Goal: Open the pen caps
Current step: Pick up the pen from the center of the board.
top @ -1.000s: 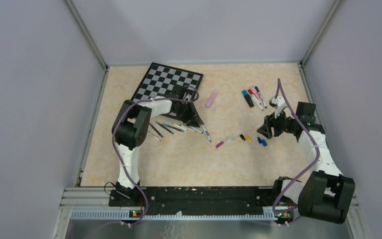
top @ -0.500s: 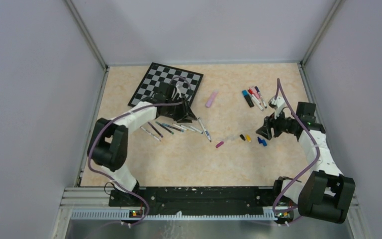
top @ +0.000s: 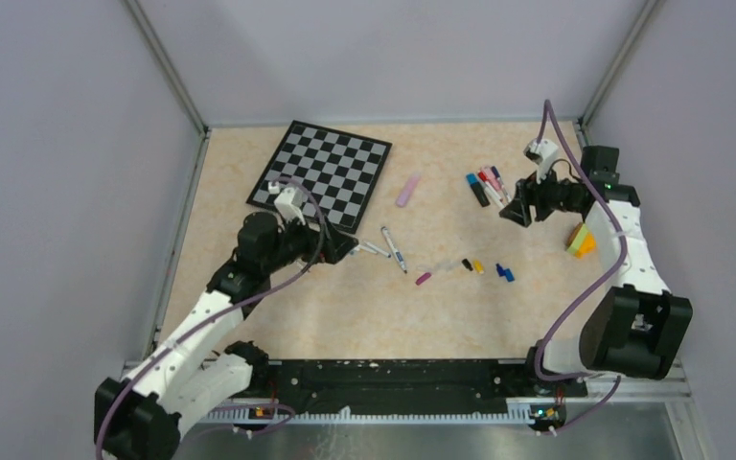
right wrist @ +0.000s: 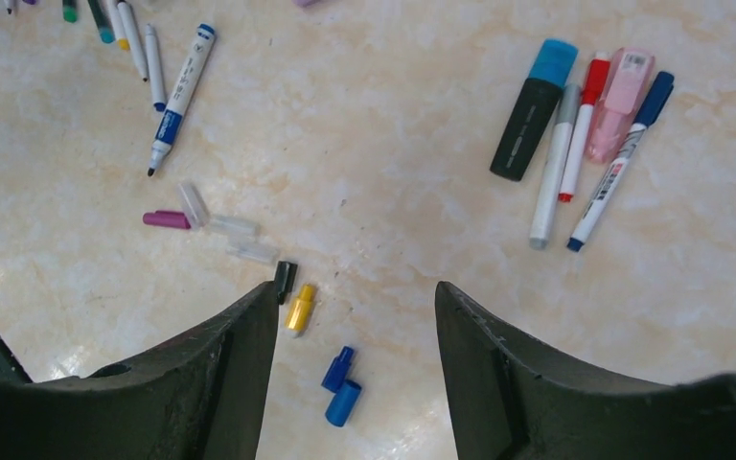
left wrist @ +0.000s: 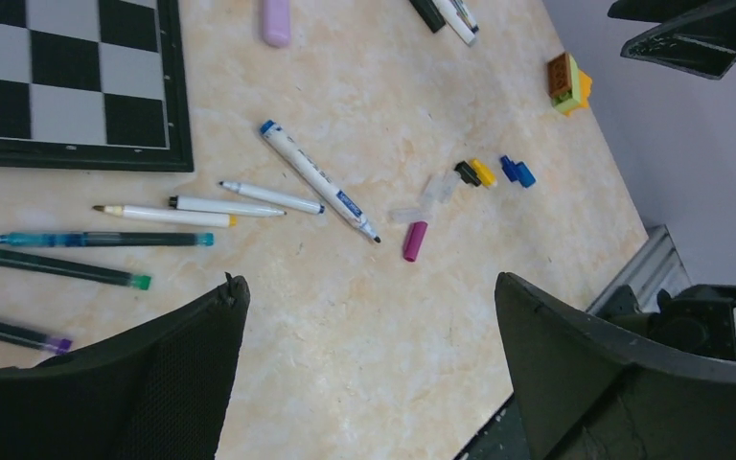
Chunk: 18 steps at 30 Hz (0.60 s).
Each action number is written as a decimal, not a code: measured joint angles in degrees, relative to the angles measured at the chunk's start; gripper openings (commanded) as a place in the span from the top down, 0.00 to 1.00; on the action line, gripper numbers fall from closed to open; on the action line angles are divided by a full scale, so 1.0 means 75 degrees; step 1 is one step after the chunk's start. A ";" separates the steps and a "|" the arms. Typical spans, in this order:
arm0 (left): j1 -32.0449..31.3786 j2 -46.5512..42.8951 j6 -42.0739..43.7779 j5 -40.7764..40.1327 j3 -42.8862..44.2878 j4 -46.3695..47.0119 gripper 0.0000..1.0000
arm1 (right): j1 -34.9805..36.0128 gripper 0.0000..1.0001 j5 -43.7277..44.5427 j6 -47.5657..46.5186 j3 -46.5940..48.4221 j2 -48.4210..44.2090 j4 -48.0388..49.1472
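Note:
Loose pen caps lie mid-table: magenta (top: 424,278), black (top: 467,264), yellow (top: 478,266) and blue (top: 505,273). Several uncapped pens (left wrist: 249,198) lie in a row beside a white marker (left wrist: 316,180). A capped group (top: 487,187) shows in the right wrist view as a black marker with a blue cap (right wrist: 534,110), a red-capped pen (right wrist: 580,125), a pink one (right wrist: 618,101) and a blue-capped one (right wrist: 618,163). My left gripper (top: 343,247) hangs open and empty over the uncapped pens. My right gripper (top: 510,213) is open and empty near the capped pens (right wrist: 342,385).
A black-and-white chessboard (top: 321,172) lies at the back left. A lilac capped thing (top: 406,190) lies right of it. A yellow-orange block (top: 582,240) sits near the right wall. Clear caps (right wrist: 235,230) lie beside the magenta one.
The left arm has risen and its jaws have sprung wide open. The right gripper has moved toward the back, nearer the capped pens, uncovering the yellow-orange block.

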 measured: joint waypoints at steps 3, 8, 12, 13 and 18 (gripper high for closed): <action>0.0003 -0.1032 0.0041 -0.0498 -0.0662 0.0140 0.01 | 0.0254 0.40 0.0198 0.0038 0.0629 0.0393 -0.0122; 0.0023 -0.2171 0.0041 -0.1037 -0.1399 0.0152 0.01 | 0.0819 0.40 0.0659 0.0149 0.1498 0.1049 -0.0358; 0.0029 -0.2562 -0.0009 -0.1244 -0.1612 0.0128 0.01 | 0.0927 0.40 0.0944 0.0306 0.2381 0.1795 -0.0577; 0.0029 -0.2611 -0.0015 -0.1276 -0.1652 0.0131 0.01 | 0.0927 0.40 0.1026 0.0364 0.2605 0.1993 -0.0595; 0.0029 -0.2646 -0.0096 -0.1355 -0.1871 0.0280 0.01 | 0.0950 0.40 0.1542 0.0935 0.2923 0.2541 -0.0443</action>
